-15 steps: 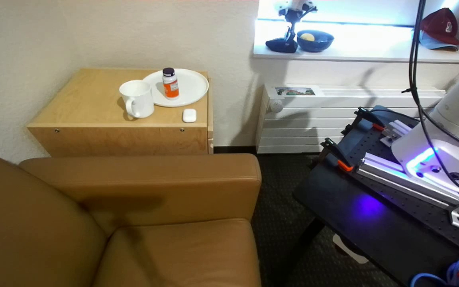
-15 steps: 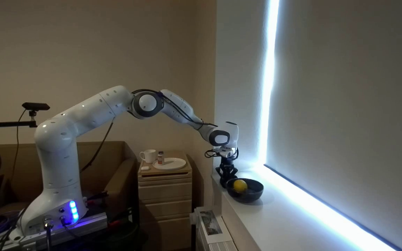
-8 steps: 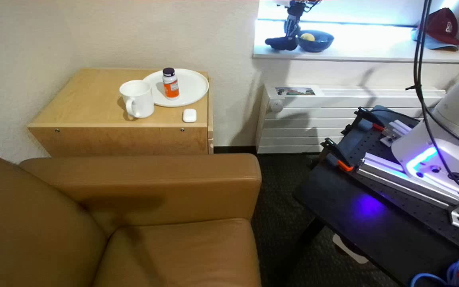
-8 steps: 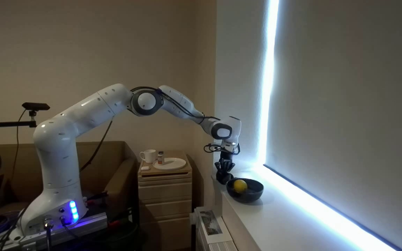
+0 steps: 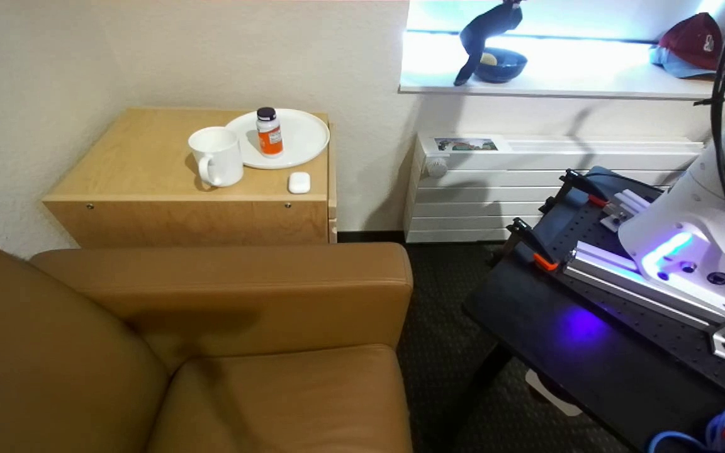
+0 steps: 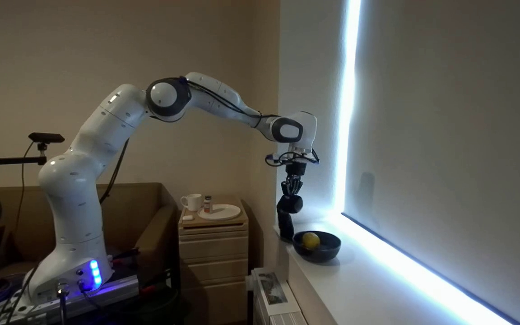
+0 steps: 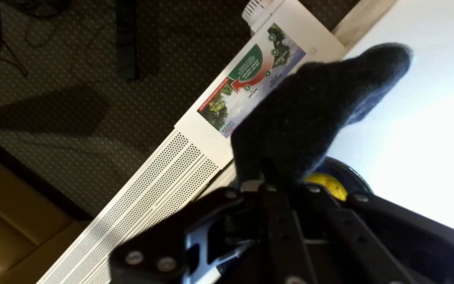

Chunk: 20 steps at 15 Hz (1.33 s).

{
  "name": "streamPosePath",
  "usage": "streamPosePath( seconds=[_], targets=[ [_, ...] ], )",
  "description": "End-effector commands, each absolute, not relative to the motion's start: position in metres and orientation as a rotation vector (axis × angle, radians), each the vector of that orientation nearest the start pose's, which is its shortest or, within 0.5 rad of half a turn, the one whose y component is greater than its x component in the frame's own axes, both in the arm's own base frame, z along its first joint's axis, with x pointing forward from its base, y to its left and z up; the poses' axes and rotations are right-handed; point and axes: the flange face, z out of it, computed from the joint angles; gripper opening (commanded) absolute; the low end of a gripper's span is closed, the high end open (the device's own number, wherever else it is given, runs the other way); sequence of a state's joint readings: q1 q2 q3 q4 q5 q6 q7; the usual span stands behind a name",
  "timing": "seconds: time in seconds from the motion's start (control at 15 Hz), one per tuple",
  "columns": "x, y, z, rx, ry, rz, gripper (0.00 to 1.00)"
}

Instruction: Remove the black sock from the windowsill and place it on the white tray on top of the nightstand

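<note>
Over the sill (image 6: 345, 289), we see the sock (image 6: 285, 216) hanging beside the bowl (image 6: 321, 256); whether it touches the sill, we cannot tell. In the wrist view, it covers part of the bowl, and its held part is blurred. In an exterior view, the mug (image 5: 219, 160) hides a little of the tray (image 5: 306, 138), and the top edge cuts away what holds the sock. The gripper (image 6: 291, 192), jaws near together, pinches the sock's upper part.

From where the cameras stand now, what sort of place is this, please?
Probably a sitting room or lounge, though the pictures do not settle whether it is a home or an office. A brown sofa, a wooden nightstand bearing a white mug, and a radiator below the windowsill suggest it.
</note>
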State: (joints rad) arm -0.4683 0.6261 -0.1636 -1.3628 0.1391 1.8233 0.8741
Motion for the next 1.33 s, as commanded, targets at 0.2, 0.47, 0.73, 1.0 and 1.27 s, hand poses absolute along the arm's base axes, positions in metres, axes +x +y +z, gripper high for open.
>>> streamPosePath(
  seconds=[0.2,0.47,0.73,1.0,1.27],
  targets=[
    [0.562,-0.351,0.373,-2.405,1.869,0.29,0.06],
    [0.544,-0.332,0.381,-2.43,1.778,0.314,0.06],
    [0.557,-0.257,0.381,-2.639,1.576,0.289,0.02],
    [0.586,-0.15,0.401,-2.855,1.357,0.148,0.02],
    [0.619,-0.036,0.43,-2.936,1.215,-0.139,0.02]
  ],
)
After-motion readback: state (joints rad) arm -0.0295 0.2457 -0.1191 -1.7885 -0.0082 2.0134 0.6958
